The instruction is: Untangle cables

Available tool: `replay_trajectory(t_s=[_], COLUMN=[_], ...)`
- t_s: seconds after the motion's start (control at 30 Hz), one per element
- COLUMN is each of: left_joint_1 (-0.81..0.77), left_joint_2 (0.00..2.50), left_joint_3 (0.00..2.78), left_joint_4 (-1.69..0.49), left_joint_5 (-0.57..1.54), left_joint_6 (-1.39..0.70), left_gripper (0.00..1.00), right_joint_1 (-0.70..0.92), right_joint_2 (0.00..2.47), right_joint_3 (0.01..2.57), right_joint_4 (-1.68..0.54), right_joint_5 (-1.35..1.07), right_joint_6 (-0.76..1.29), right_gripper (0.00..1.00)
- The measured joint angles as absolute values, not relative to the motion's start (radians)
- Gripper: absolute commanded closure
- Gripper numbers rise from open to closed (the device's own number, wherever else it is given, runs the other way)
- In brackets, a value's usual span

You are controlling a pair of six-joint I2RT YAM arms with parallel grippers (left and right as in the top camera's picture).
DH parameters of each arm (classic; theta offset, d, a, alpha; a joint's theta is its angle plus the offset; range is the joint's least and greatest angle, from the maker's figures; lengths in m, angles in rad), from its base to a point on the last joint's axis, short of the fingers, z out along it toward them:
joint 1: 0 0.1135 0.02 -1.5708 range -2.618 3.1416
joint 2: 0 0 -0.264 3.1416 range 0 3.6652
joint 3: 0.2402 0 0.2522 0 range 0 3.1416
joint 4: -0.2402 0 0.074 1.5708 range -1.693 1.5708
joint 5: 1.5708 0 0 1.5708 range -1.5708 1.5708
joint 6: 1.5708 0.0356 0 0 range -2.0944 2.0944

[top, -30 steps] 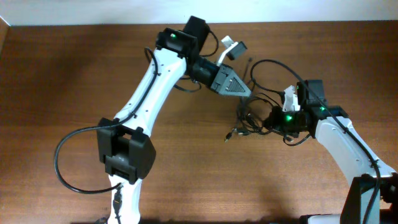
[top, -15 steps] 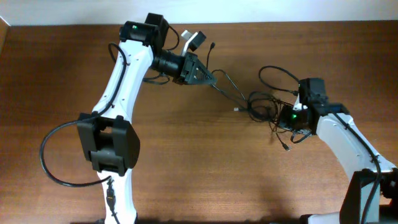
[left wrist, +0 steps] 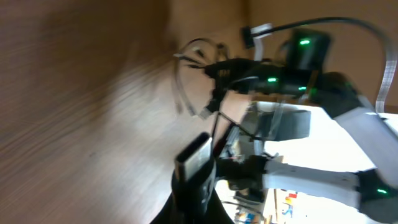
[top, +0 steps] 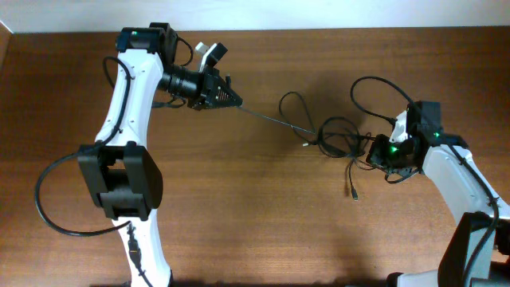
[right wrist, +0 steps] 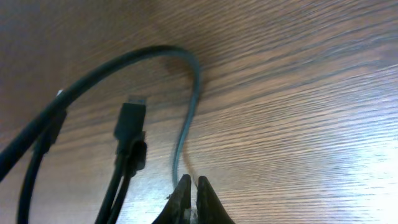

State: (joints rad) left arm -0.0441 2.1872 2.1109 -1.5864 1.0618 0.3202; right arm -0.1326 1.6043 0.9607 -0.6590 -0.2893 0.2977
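L gripper (top: 231, 97) sits near the table's (top: 239, 215) far edge, left of centre. Its jaws are closed on one strand of the cables (top: 335, 139), and that strand runs taut & straight from the tips to the knot. The knot lies on the table's right half, btw the two grippers and closer to the R one.

A small loose loop lies on the knot's far-left side by the taut strand. One plug end (top: 351, 192) lies free on the near side.

R gripper (right wrist: 191, 186) is low over the wood at the knot's right side, tips pinched together w/ a thin strand running into them. A flat plug (right wrist: 130, 121) & thicker cords lie just beside.

Green light (top: 392, 149) lit on the R arm. Coloured print at the bottom of the L wrist view is too blurred to read.
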Motion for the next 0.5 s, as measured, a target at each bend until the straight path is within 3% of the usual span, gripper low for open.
replay_trajectory(t_s=[0.13,0.17,0.2,0.23,0.27,0.3,0.4,0.43,0.47,0.5], left_joint_1=[-0.043,-0.044,-0.052,-0.061,-0.070,-0.083,-0.160,-0.181,-0.204,-0.225], left_joint_2=[2.186,2.186,2.186,2.186,2.183,2.180,2.181,2.181,2.181,2.181], left_joint_3=[2.088,2.077,2.031,2.006,1.987,1.957,1.926,1.926,1.926,1.926], left_joint_4=[-1.555,-1.546,-1.517,-1.500,-1.471,-1.434,-1.407,-1.395,-1.371,-1.348], left_joint_5=[0.922,0.907,0.873,0.849,0.833,0.812,0.786,0.784,0.783,0.780], left_joint_6=[0.263,0.257,0.242,0.244,0.233,0.234,0.220,0.213,0.198,0.174], left_gripper=[0.98,0.87,0.59,0.37,0.24,0.01,0.04,0.12,0.26,0.33], right_joint_1=[-0.146,-0.149,-0.162,-0.168,-0.179,-0.196,-0.199,-0.199,-0.199,-0.199], right_joint_2=[1.610,1.610,1.610,1.612,1.614,1.621,1.624,1.624,1.624,1.624], right_joint_3=[0.956,0.955,0.951,0.949,0.947,0.945,0.945,0.945,0.945,0.944], right_joint_4=[-0.662,-0.662,-0.665,-0.667,-0.669,-0.670,-0.670,-0.670,-0.670,-0.670], right_joint_5=[-0.376,-0.383,-0.387,-0.385,-0.382,-0.381,-0.416,-0.448,-0.472,-0.498], right_joint_6=[0.233,0.231,0.226,0.218,0.207,0.191,0.152,0.130,0.117,0.099], right_gripper=[0.96,0.96,0.96,0.96,0.96,0.96,0.96,0.96,0.96,0.96])
